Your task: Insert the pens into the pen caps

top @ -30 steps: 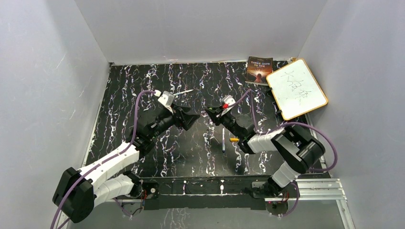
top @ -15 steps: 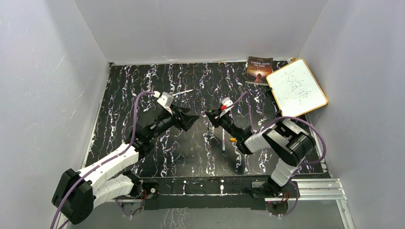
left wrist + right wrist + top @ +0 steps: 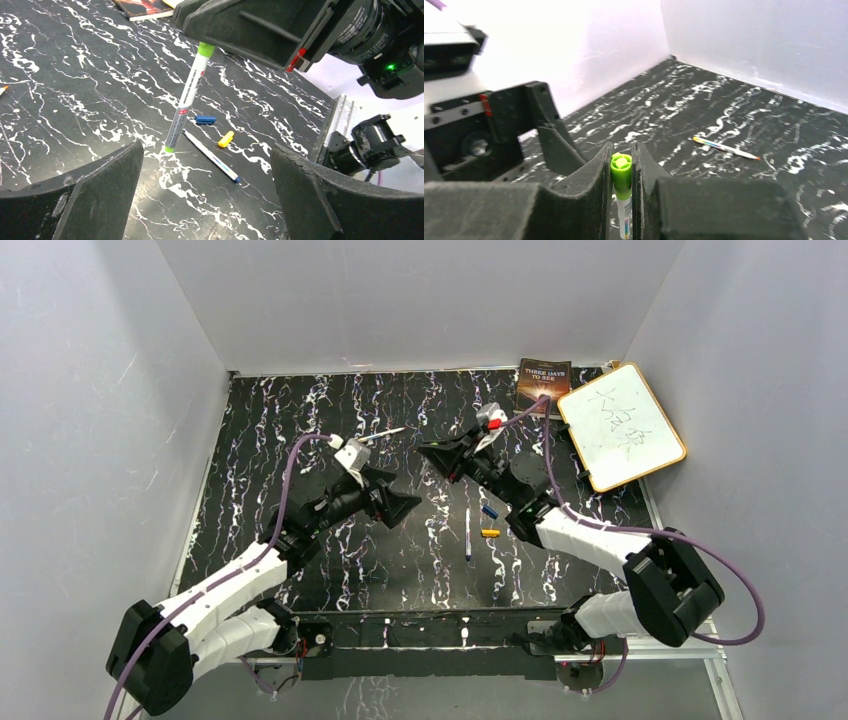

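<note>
Left wrist view: the right gripper [image 3: 622,150] was clamped on a green plastic cap [image 3: 205,49] that capped a thin white green-ended pen [image 3: 186,102], which hung tilted above the black marble-patterned table [image 3: 75,75], its top hidden between the fingers. The left gripper [image 3: 206,150] stood wide open and held nothing, the pen just ahead of it. A blue cap [image 3: 205,119] and an orange-yellow cap [image 3: 226,139] lay empty beside a blue-ended white pen [image 3: 210,156]; only the tip of a third pen [image 3: 3,90] showed at the frame's edge

The left fingers [image 3: 75,200] opened; right fingers [image 3: 589,200] withdrew pen [image 3: 187,100].
</note>
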`<state>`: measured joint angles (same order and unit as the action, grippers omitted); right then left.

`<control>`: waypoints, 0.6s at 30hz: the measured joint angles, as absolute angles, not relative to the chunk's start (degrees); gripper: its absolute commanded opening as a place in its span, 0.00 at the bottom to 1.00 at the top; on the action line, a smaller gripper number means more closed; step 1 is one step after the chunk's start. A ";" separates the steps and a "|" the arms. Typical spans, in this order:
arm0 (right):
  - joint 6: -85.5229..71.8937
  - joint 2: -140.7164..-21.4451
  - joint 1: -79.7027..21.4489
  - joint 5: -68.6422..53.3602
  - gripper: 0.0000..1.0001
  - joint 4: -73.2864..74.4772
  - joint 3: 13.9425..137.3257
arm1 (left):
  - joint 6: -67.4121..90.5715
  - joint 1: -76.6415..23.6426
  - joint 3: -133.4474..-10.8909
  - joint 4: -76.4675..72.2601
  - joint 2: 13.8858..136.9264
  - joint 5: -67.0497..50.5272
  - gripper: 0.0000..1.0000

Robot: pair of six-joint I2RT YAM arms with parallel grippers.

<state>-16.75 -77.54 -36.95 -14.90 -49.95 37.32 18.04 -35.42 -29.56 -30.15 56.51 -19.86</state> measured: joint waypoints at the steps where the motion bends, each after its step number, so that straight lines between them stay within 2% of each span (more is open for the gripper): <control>1: -18.04 -76.40 -36.82 -16.25 0.00 -49.52 37.76 | 17.98 -35.42 -29.56 -29.69 56.03 -20.29 0.98; 11: -26.33 -74.59 -36.51 -26.59 0.00 -48.03 38.04 | 19.14 -35.42 -29.61 -30.96 52.42 -23.57 0.98; 18: -31.57 -74.26 -36.51 -31.90 0.00 -48.21 38.17 | 19.68 -35.42 -30.59 -31.55 53.04 -26.70 0.93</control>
